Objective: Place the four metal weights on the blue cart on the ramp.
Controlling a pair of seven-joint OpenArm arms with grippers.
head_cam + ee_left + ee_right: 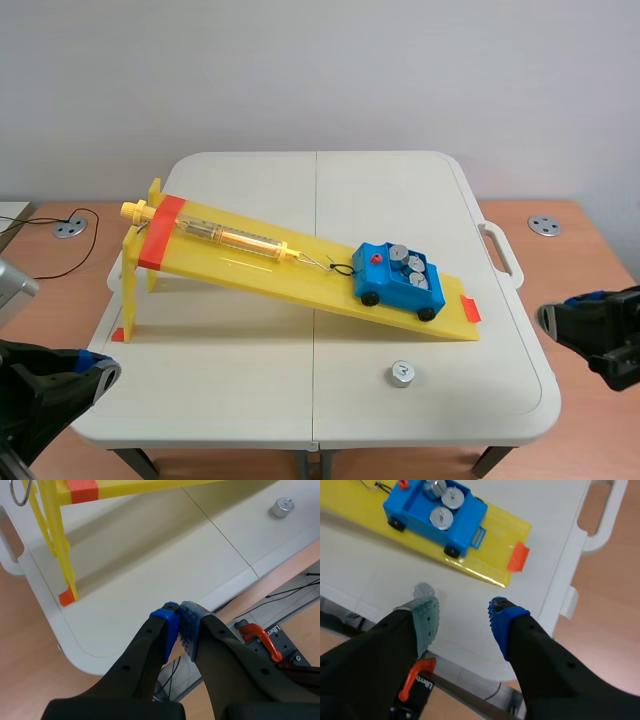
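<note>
Left jaws: we see them pressed together on nothing, off the bench's (220, 385) near left corner.
Right jaws: apart and empty, off its near right edge.
Loose weight (401, 374): upright on the bench, before the yellow ramp (290, 280).
Blue cart (398, 282): low on the ramp, carrying three weights (408, 265).

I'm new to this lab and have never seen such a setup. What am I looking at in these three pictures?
This is a two-armed robot; each black arm ends in a two-fingered hand. One picture looks from between the arms across a white table; the other two come from cameras on the wrists. On the table stands a yellow ramp carrying a blue cart with three metal weights inside. A fourth weight lies on the table near the open right hand. The left hand is shut, holding nothing.
</note>
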